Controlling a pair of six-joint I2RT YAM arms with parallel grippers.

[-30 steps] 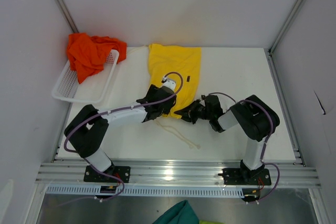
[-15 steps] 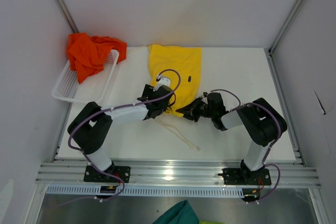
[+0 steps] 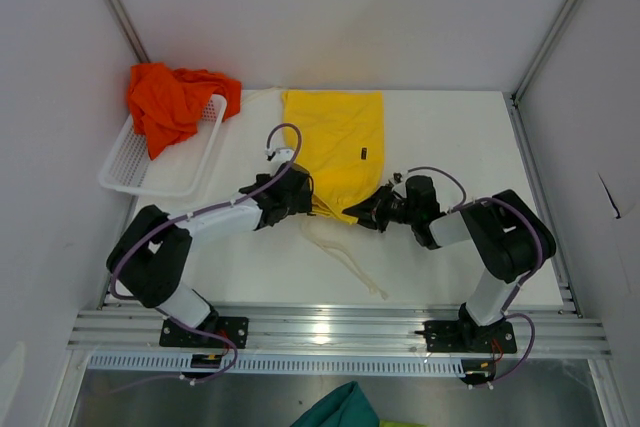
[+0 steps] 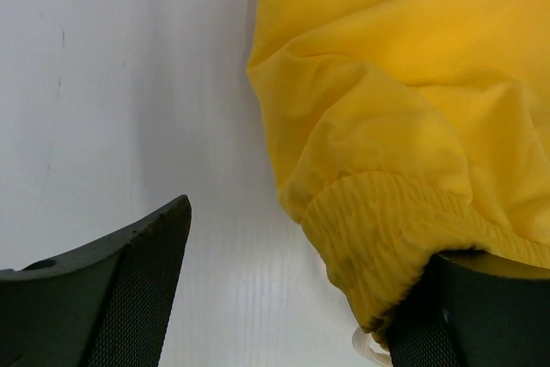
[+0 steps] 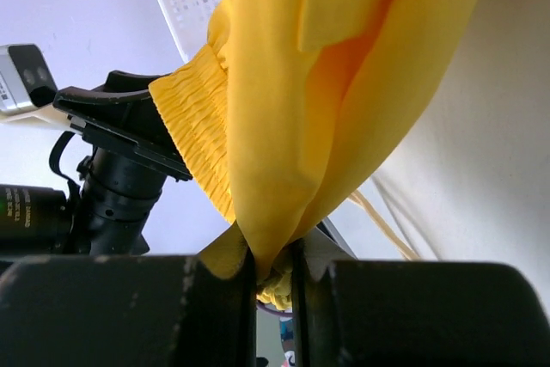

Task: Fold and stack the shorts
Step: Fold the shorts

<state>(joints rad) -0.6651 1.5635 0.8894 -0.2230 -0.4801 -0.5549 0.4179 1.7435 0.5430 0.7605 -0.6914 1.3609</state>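
Left pincer (image 4: pixel 301 298) backed off leftward, released; yellow shorts (image 3: pixel 335 142) touch its right finger. Right pincer (image 5: pixel 275 268) stays clenched on their edge. We judge folding unfinished; orange shorts (image 3: pixel 170 102), far beyond both, unfolded.

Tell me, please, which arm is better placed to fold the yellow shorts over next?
Probably the right: the right gripper is shut on the yellow shorts, while the left gripper stands open beside the waistband, holding nothing.
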